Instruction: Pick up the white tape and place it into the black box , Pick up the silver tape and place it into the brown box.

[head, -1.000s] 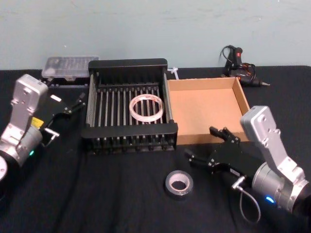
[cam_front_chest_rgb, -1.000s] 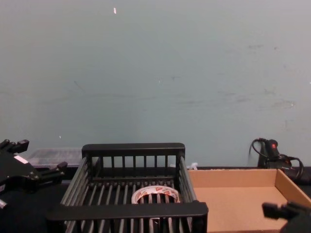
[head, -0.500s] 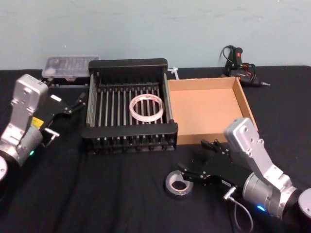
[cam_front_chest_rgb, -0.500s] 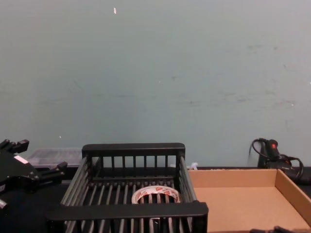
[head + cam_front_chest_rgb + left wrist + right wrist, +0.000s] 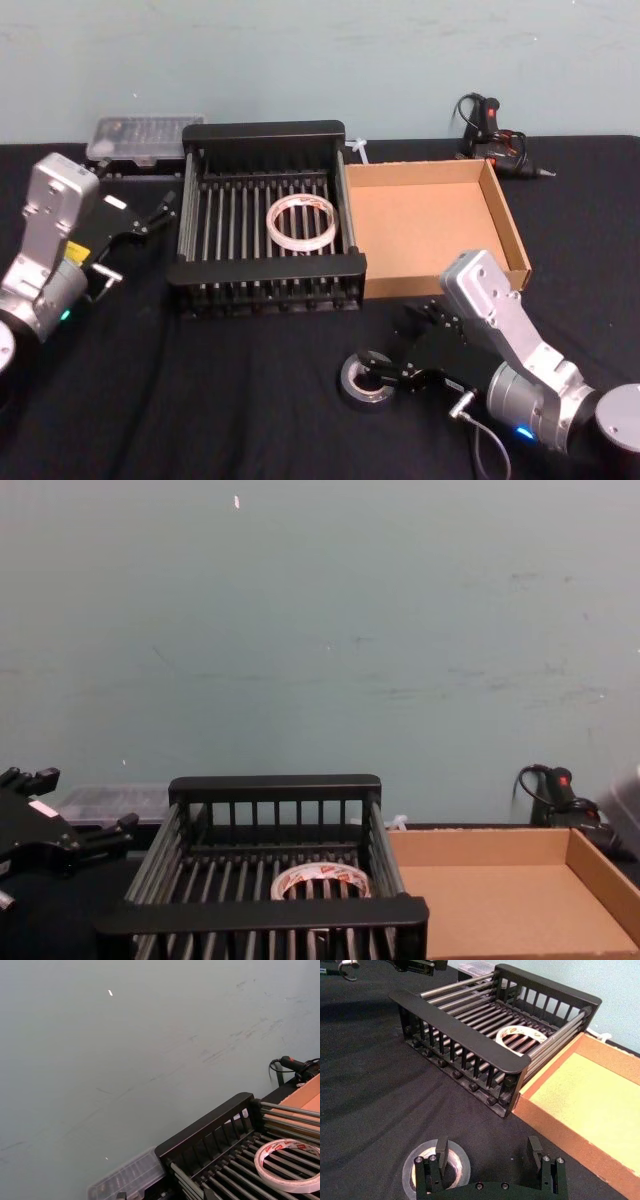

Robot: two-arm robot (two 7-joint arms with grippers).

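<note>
White tape (image 5: pixel 300 222): flat in the black box (image 5: pixel 262 134); that half looks done.
Silver tape (image 5: pixel 364 378): on the desk (image 5: pixel 220 400), near the brown box (image 5: pixel 505 215).
Right gripper (image 5: pixel 489 1149): spread, one finger still above the roll, so you can pinch the wall.
Left gripper (image 5: pixel 150 217): spread, idle left of the black box.

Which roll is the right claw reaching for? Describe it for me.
On the black table, look in front of the black box. The silver tape lies flat there, under the open right claw; it is dark grey, unlike the white tape inside that box.
</note>
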